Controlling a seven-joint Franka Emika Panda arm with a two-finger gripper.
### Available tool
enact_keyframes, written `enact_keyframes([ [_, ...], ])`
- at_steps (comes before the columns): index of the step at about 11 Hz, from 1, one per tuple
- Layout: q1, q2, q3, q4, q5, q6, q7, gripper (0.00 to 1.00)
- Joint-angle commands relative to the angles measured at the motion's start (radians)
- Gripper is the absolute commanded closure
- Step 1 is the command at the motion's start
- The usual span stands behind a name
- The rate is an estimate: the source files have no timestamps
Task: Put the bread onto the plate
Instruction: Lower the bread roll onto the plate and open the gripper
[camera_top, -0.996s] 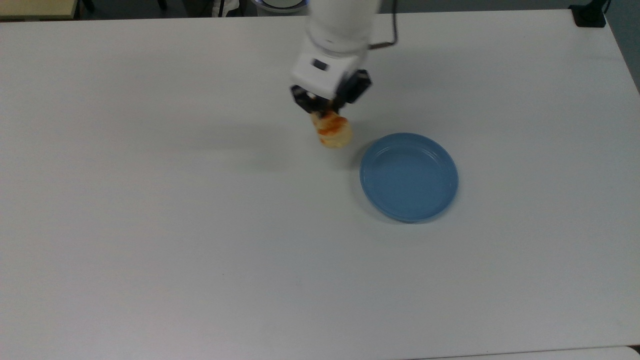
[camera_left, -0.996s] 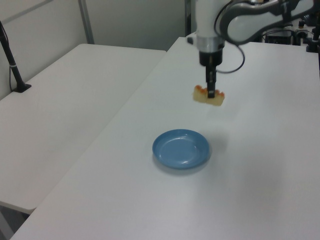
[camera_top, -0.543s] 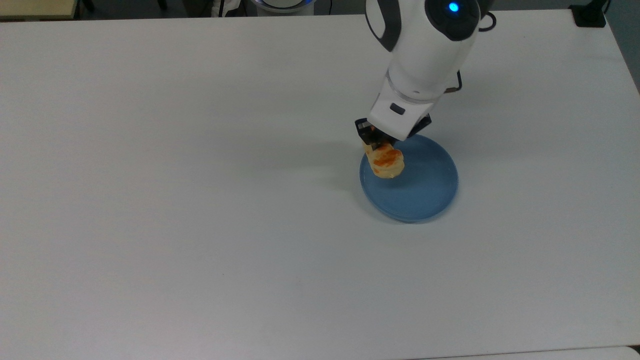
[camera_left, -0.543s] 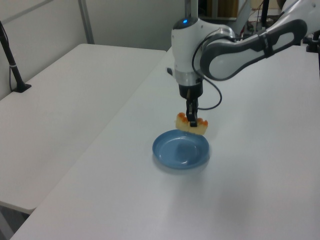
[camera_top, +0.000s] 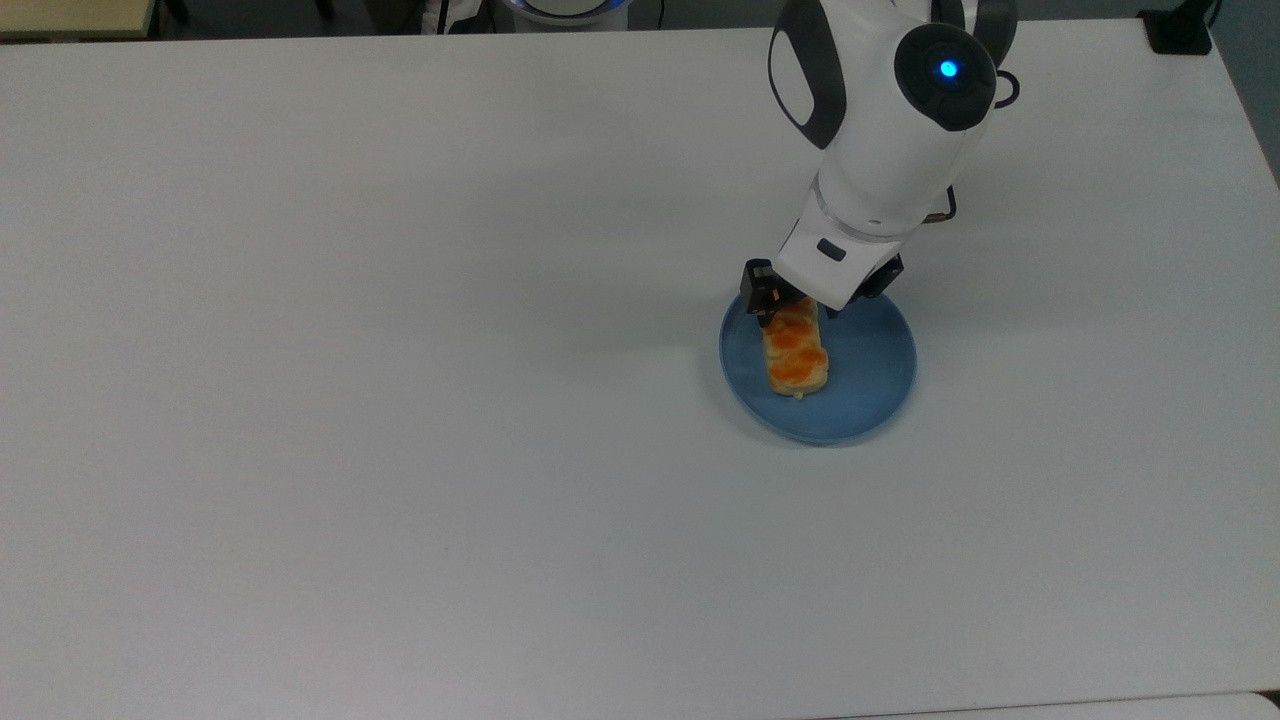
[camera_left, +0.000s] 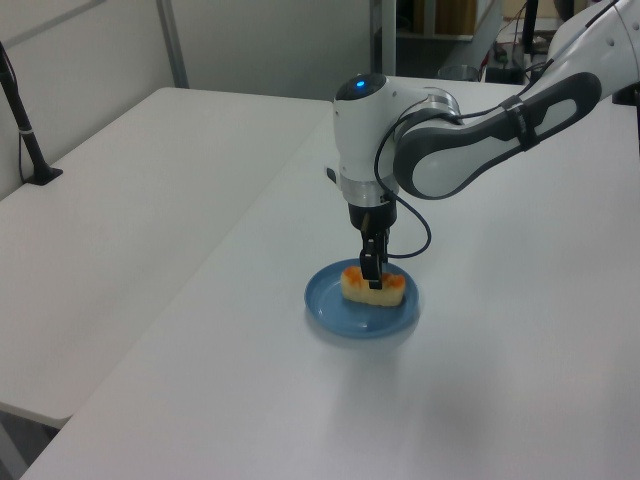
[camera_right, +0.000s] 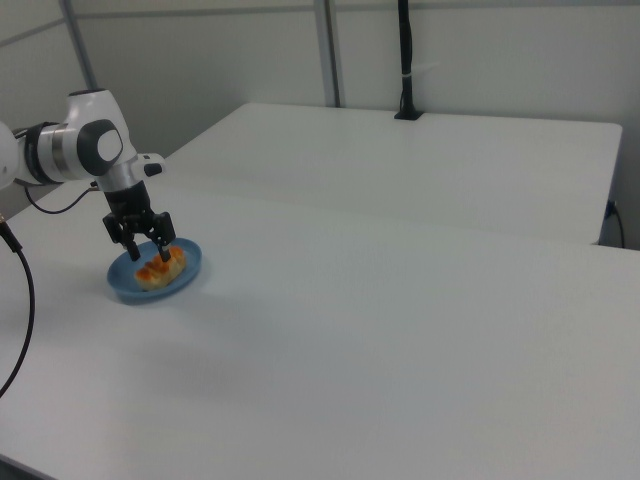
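Observation:
The bread (camera_top: 797, 360) lies flat on the blue plate (camera_top: 872, 392), its orange glazed bumps facing up, a little toward the top view's left side of the plate. My gripper (camera_top: 800, 308) stands low over the bread's far end and is open. In the right view one finger is clear of the bread (camera_right: 160, 272) at its left and the other overlaps the bread. In the left view one finger (camera_left: 372, 268) hangs in front of the bread's (camera_left: 393, 288) middle, above the plate (camera_left: 335, 310).
The plate (camera_right: 125, 288) sits on a wide white table (camera_top: 400, 400). A second white table (camera_left: 120, 200) adjoins it, with a black post (camera_left: 25, 130) standing on it. The arm's black cable (camera_right: 18, 300) hangs at the right view's left.
The arm carried the bread from beside the plate to over it, then lowered it. The bread now lies flat on the plate, and the fingers have spread apart.

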Motion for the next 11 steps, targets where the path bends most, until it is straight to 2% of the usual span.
enact_keyframes([
  [1, 0.001, -0.053, -0.003, 0.002, 0.018, -0.003, 0.018, 0.00],
  [2, -0.010, -0.108, -0.002, -0.012, 0.016, -0.009, 0.018, 0.00],
  [4, -0.068, -0.265, 0.014, -0.111, 0.010, -0.108, 0.018, 0.00],
  [6, -0.261, -0.376, 0.099, -0.116, -0.032, -0.248, 0.016, 0.00],
  [8, -0.370, -0.450, 0.120, -0.118, -0.106, -0.334, 0.006, 0.00],
  [10, -0.459, -0.470, 0.121, -0.116, -0.097, -0.337, -0.054, 0.00],
  [11, -0.464, -0.476, 0.121, -0.118, -0.097, -0.340, -0.063, 0.00],
])
